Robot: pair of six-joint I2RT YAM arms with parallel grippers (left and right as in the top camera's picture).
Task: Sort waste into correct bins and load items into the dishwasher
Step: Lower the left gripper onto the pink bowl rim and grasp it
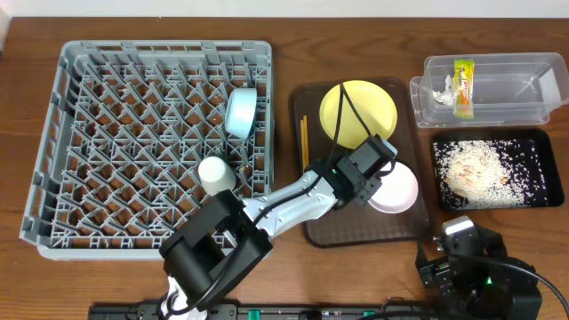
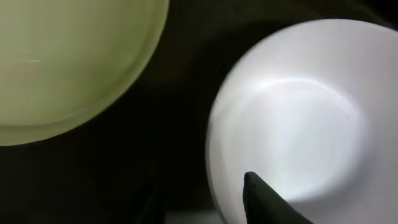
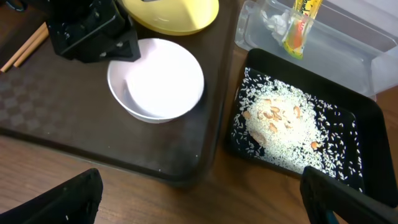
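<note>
The wrapper (image 1: 463,87), tissue (image 1: 441,89) and rice (image 1: 476,169) are binned, the blue bowl (image 1: 241,111) and cup (image 1: 216,173) racked; the yellow plate (image 1: 360,111), chopsticks (image 1: 303,142) and white bowl (image 1: 400,191) lie on the brown tray (image 1: 356,233), the left pincer (image 1: 378,169) at that bowl's rim, its grip I cannot tell, the right pincer (image 3: 199,186) spread.

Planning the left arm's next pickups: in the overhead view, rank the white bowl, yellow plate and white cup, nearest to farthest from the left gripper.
1. White bowl: on the tray, right at the left gripper.
2. Yellow plate: same tray, farther back.
3. White cup: in the rack, far to the left.
</note>
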